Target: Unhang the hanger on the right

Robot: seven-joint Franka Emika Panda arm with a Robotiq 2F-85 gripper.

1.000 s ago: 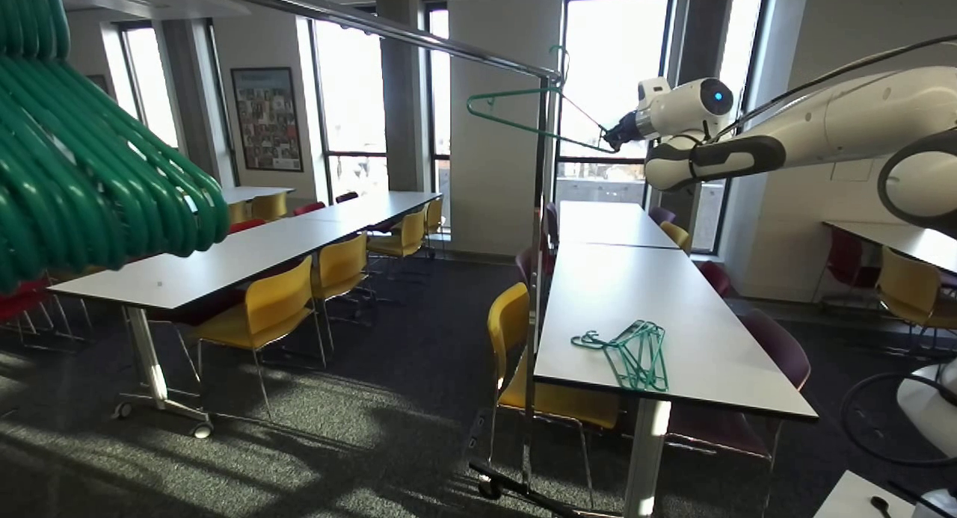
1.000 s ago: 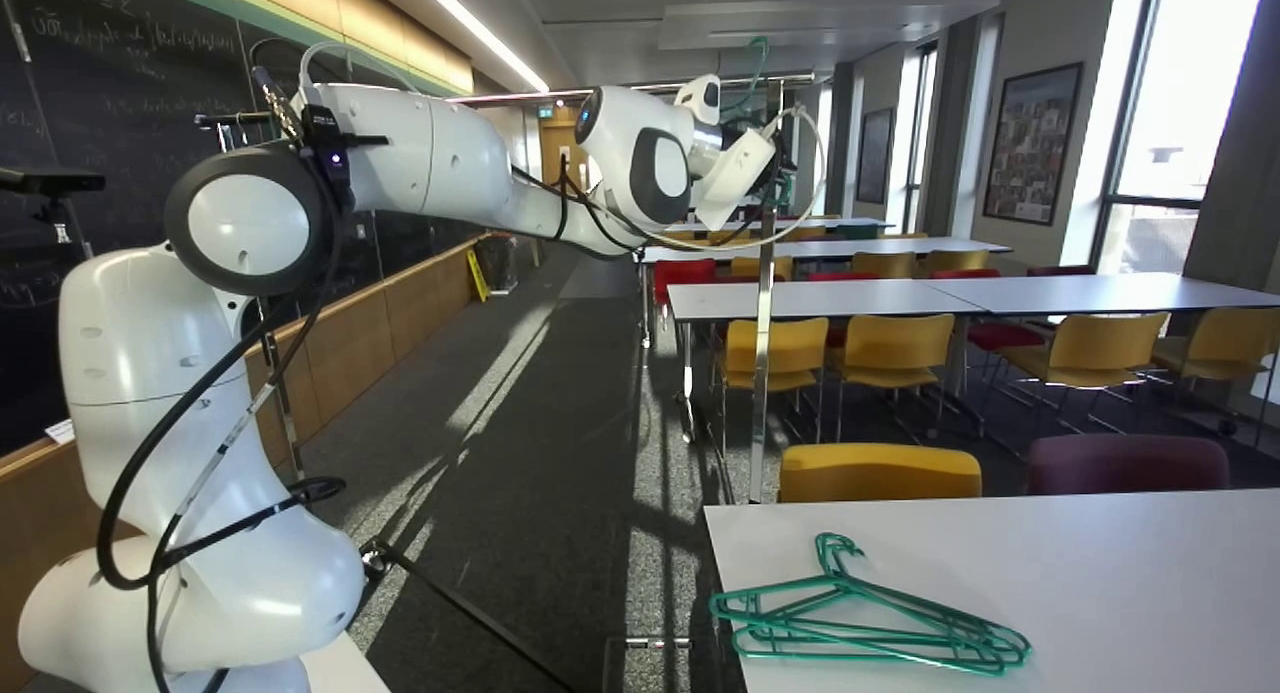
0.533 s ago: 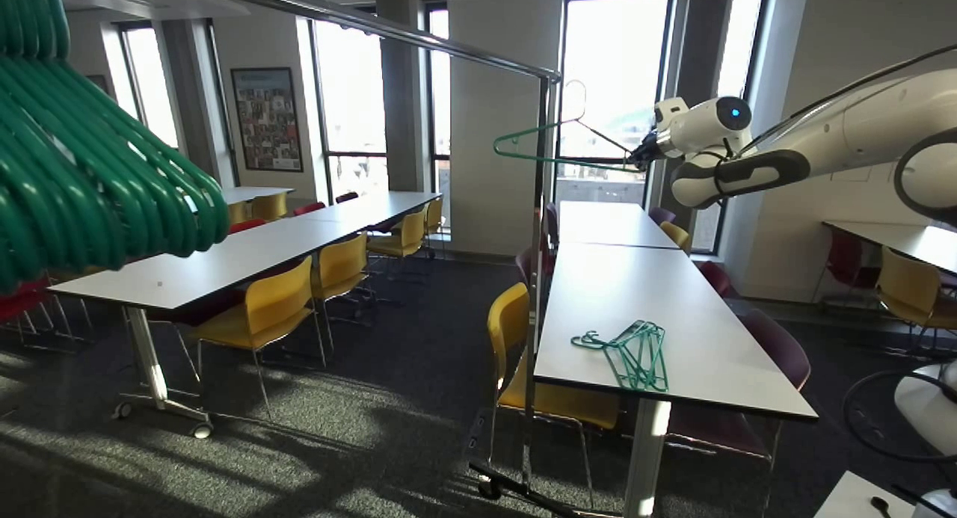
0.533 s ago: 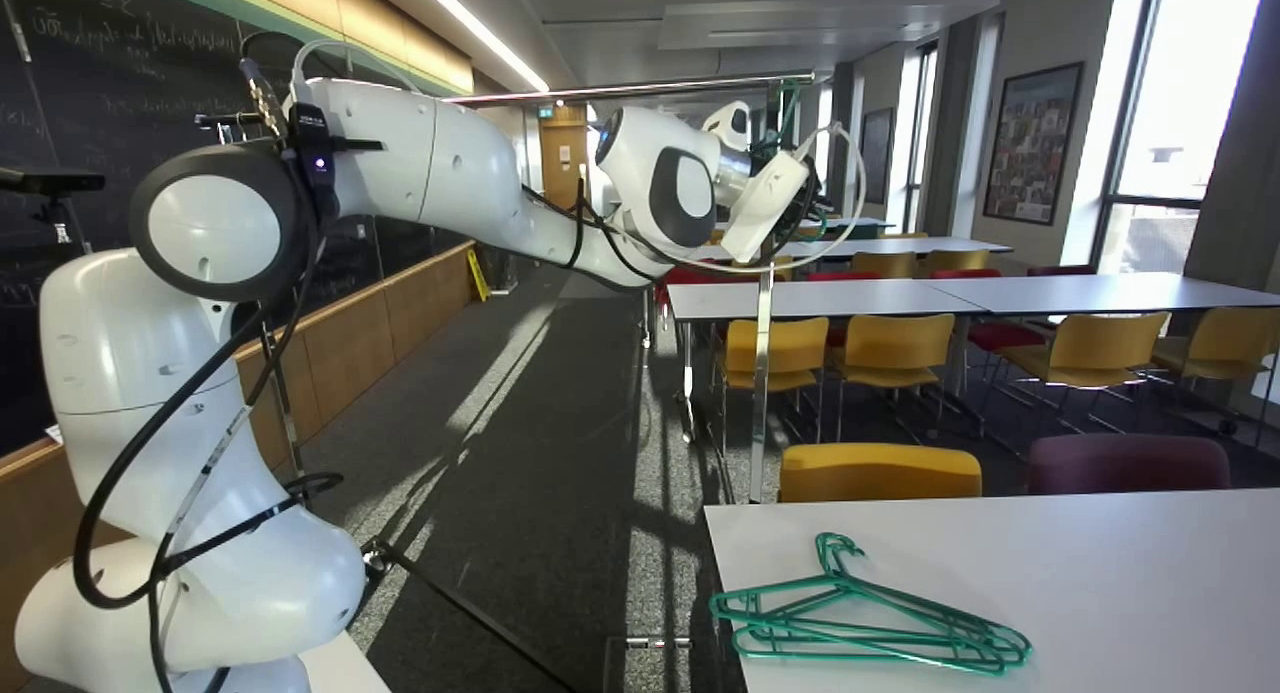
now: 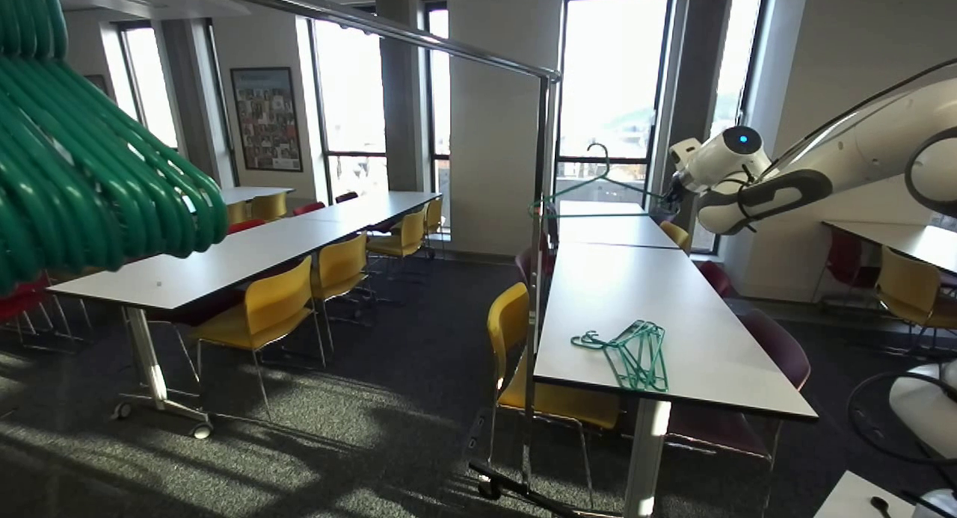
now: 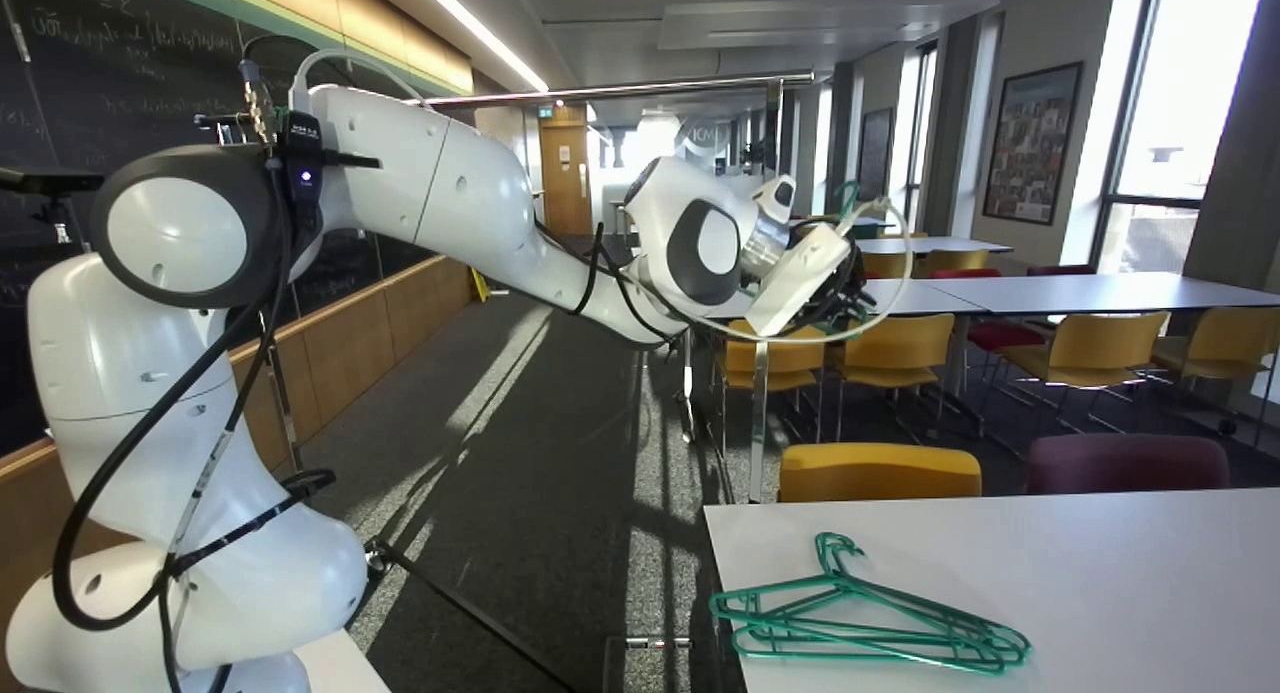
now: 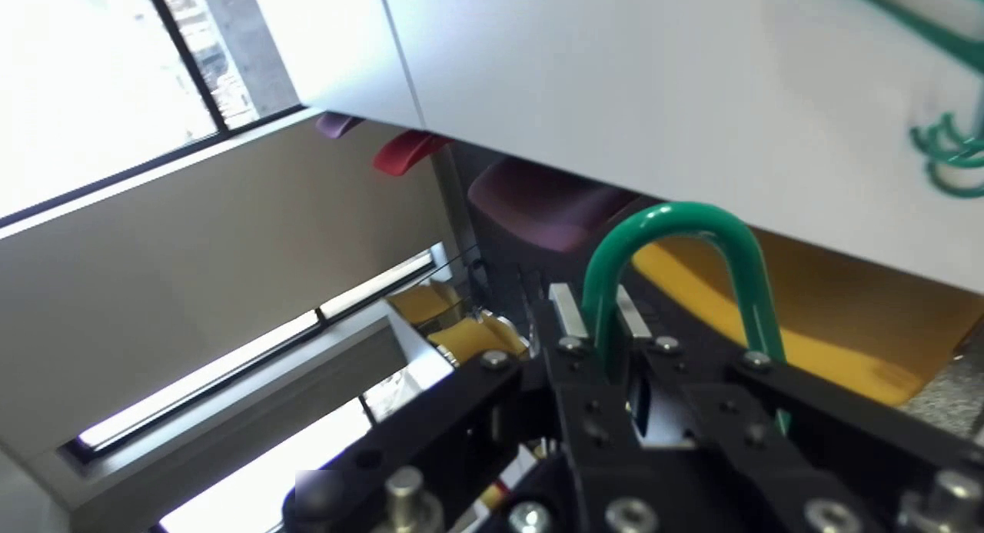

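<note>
A green hanger is held by one end in my gripper. Its hook points up, below and apart from the end of the metal rail. In the wrist view, the rounded end of the hanger passes between the fingertips of my gripper, which are shut on it. In an exterior view, the hook of the hanger shows behind the wrist, and the rest is mostly hidden. More green hangers hang close together at the far left of the rail.
Several green hangers lie in a pile on the white table, also seen in an exterior view. The rack's upright post stands beside the held hanger. A yellow chair stands by the table's edge.
My gripper has carried the hanger down and to the right, away from the rail's end. The hook was at rail height and is now well below it. The grip has stayed shut.
</note>
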